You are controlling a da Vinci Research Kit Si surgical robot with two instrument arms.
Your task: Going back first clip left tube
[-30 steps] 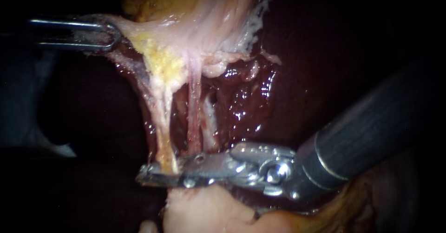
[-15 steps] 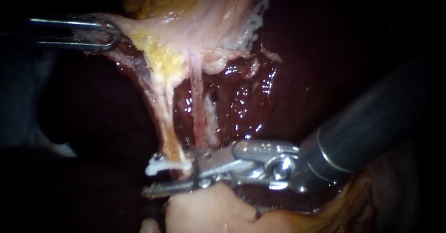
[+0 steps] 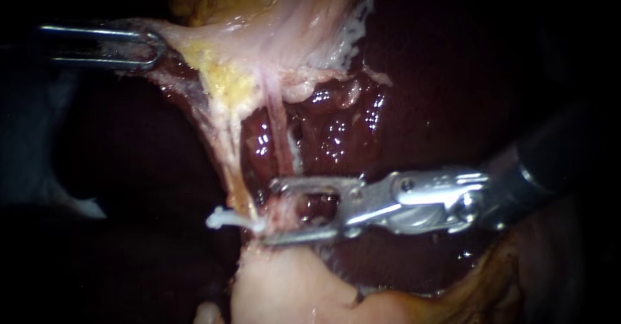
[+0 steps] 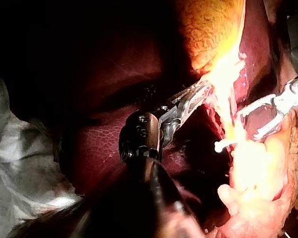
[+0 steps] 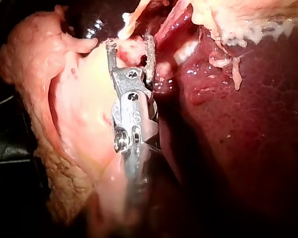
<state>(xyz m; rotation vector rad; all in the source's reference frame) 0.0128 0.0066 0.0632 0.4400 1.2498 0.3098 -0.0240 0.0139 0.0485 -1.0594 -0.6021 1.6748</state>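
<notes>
- Surface and room: the working field is the liver (image 3: 414,78), dark red and wet, with glints at centre frame. Everything around it lies in darkness. In the left wrist view a crumpled pale cloth (image 4: 15,163) shows beside the organ, well apart from the pincer.
- Other tissue: pale yellowish tissue (image 3: 259,20) fills the upper centre of the frame. A pale lump (image 3: 284,285) sits at lower centre.
- Task's thing: the clip (image 3: 229,220) is white and slim. It lies crosswise on the lower end of the left tube (image 3: 226,149), left of centre and just above the pale lump, with its free end pointing toward frame left.
- Tubes: the left tube is the thicker, yellowish strand. The right tube (image 3: 277,123) is thin and pink and runs just beside it. Both descend from the pale yellowish tissue.
- Your right instrument (image 3: 270,212) enters from the right edge. Its pincer stands wide open and grips nothing; its tips bracket the foot of the right tube, just right of the clip.
- Your left instrument (image 3: 155,47) lies at upper left. Its pincer is closed on an edge of the pale yellowish tissue, which is stretched taut toward frame left.
- Count: two instruments, two tubes, one clip.
</notes>
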